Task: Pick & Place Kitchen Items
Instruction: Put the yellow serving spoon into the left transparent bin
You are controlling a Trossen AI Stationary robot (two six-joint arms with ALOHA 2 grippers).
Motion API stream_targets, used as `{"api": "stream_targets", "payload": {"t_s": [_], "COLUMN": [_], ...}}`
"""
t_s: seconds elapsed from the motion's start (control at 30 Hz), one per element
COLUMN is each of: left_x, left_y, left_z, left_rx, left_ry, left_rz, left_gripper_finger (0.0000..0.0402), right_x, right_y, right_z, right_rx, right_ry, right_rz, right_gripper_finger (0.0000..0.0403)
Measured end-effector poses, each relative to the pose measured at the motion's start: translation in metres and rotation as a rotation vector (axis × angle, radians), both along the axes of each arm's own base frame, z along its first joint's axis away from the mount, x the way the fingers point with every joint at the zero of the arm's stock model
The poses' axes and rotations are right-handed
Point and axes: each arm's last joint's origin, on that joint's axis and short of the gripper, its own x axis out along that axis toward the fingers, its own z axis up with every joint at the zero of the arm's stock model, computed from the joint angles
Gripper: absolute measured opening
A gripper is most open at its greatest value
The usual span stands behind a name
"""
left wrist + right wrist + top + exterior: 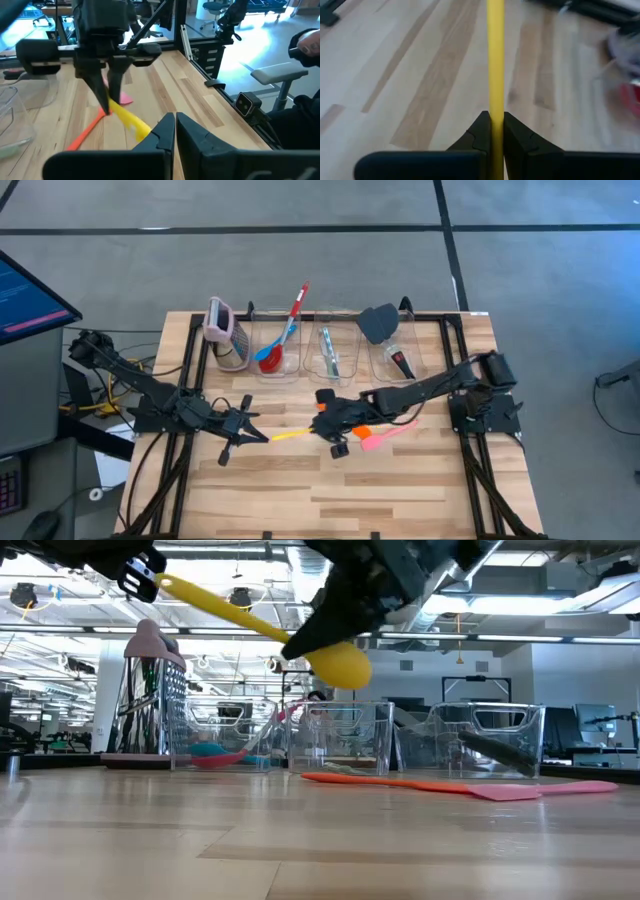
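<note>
A yellow spoon [291, 434] hangs lifted between my two grippers; in the low view its bowl [341, 665] tilts down and its handle end rises toward the left. My right gripper [492, 122] is shut on the handle. My left gripper [175, 125] is shut, with the handle's end [142, 130] just beside one fingertip; I cannot tell whether they touch. An orange spatula [400, 782] and a pink spatula [565, 789] lie flat on the table under the right arm. My right gripper pinches the yellow spoon's handle [495, 95] between its two fingers, close to the bowl end [300, 640]. Its fingers [100, 90] come from above, pointing down, and lie across the handle. The spoon is lifted clear of the table and tilted, bowl end lower.
Three clear bins stand along the far edge: the left one [275, 352] holds red and blue spoons, the middle one [329, 352] a clear-teal tool, the right one [395, 348] a black spatula and a red-handled tool. A pink-topped grater [224, 332] stands left of them. Bare wood lies toward the near edge.
</note>
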Motion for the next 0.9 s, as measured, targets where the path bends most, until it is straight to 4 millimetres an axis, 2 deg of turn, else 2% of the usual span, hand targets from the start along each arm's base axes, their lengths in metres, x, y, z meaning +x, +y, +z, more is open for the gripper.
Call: {"api": "stream_targets", "payload": {"t_s": [0.23,0.4,0.63,0.9], "left_x": [0.000,0.001,0.016,0.040], "left_y": [0.000,0.002,0.007,0.018], "left_z": [0.000,0.002,0.006,-0.016], "left_rx": [0.000,0.003,0.016,0.044], "left_ry": [-0.003,-0.025,-0.133,-0.067], "left_rz": [0.006,0.063,0.278,0.381], "left_gripper_finger": [0.0003,0.0003,0.0003,0.0003], "right_x": [-0.027,-0.041,-0.042,-0.043], "right_y": [-0.008,-0.014,-0.017,-0.017], "right_z": [0.000,-0.001,-0.001,0.003], "right_rx": [0.027,0.055,0.060,0.061], "right_ry": [-0.310,-0.464,-0.497,-0.506], "right_rz": [-0.051,-0.060,-0.069,-0.067], "right_gripper_finger": [0.0018,0.0018,0.0018,0.0018]}}
